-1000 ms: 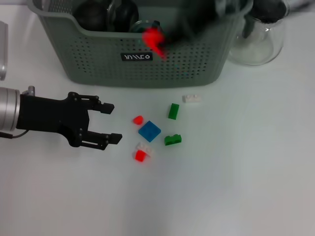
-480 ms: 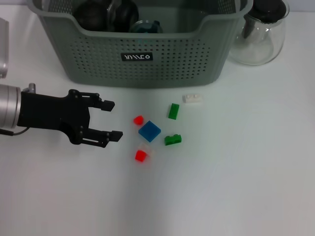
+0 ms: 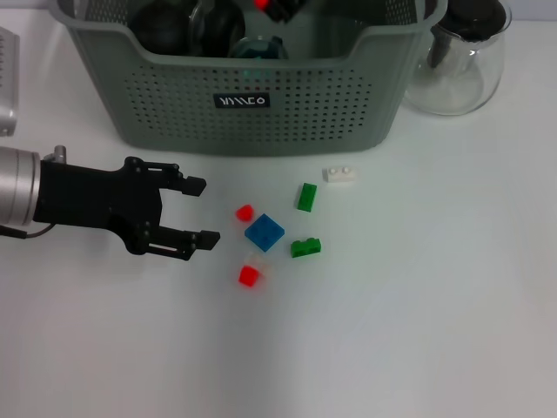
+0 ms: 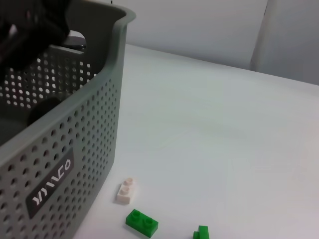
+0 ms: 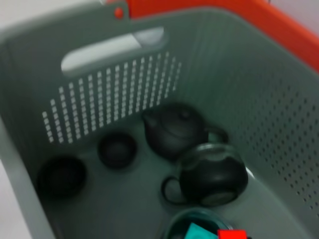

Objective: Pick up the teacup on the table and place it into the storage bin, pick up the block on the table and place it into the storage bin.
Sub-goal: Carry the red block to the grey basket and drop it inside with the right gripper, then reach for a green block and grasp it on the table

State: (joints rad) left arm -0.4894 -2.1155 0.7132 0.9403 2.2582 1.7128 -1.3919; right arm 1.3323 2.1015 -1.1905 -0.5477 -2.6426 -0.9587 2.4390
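Left tool [image 3: 198,211] low over the surface [image 3: 409,305], fingers spread wide, holding nothing. Nearest: small red block [image 3: 244,212], blue block [image 3: 264,232] just beyond, more scattered near. Storage bin [image 3: 174,96] behind. Right tool state: holding a small red block over the bin. Judged: blocks light, rigid, slick; pinch across flat sides.

Grey-green perforated bin [image 3: 252,104] fills the upper frame, holding dark teacups [image 5: 117,149]; coloured blocks [image 3: 264,232] lie scattered mid-frame below it.
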